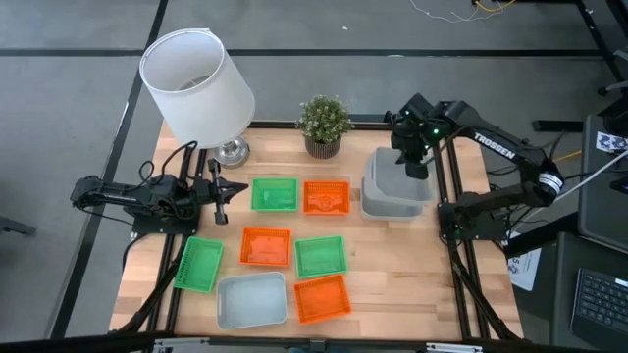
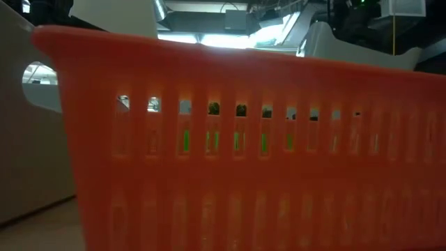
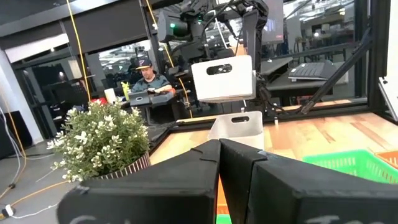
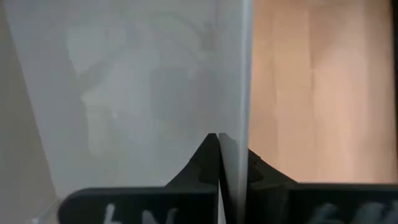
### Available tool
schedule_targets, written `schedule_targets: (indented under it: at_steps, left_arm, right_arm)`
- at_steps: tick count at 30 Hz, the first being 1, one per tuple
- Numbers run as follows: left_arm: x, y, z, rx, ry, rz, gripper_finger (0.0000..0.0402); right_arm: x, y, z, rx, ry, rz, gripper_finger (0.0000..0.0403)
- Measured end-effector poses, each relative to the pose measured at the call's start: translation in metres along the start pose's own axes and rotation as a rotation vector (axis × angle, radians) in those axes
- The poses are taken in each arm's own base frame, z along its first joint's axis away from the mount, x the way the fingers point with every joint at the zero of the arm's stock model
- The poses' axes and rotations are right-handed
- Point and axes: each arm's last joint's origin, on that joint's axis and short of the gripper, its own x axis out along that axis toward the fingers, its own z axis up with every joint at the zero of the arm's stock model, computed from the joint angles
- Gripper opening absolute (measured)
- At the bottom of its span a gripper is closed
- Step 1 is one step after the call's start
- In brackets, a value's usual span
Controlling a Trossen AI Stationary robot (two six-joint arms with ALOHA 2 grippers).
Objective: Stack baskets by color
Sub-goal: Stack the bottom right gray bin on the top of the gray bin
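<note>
Your right hand (image 1: 416, 169) is pinching the rim of a pale grey basket (image 3: 222, 78), fingers clenched on its thin wall, and it is carrying that basket in the air directly above a second grey basket (image 3: 236, 128) that is sitting on the tabletop (image 1: 412, 275) near the right edge, beside the potted plant (image 1: 324, 124). So you are working on the grey stack, with the lift done and the lowering judged to be what is coming. The next move is asking you to line up the carried basket's corners with the one beneath, bring it down level so it nests rather than perches on a rim, and only then let go. After that, the third grey basket (image 1: 252, 300) is waiting at the front of the tabletop, close beside an orange basket (image 1: 322, 298). Your left hand (image 1: 220, 196) is raised at the left side with its fingers clenched on nothing, near the lamp (image 1: 199, 86) and just beside a green basket (image 1: 274, 194). None of the green or orange baskets are stacked: they are lying singly across the middle, so six are still needing sorting once grey is finished.
</note>
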Motion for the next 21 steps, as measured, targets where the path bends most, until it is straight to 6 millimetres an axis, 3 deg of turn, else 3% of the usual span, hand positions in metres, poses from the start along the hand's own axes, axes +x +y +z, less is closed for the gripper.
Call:
schedule_targets:
  at_steps: [13, 21]
  left_arm:
    - [0.0, -0.001, -0.002, 0.003, 0.025, -0.006, 0.0]
    - [0.0, -0.001, -0.002, 0.001, 0.024, -0.006, 0.0]
  right_arm:
    - [0.051, 0.006, -0.017, -0.018, 0.144, -0.056, 0.0]
    - [0.056, 0.007, -0.017, -0.038, 0.142, -0.084, 0.0002]
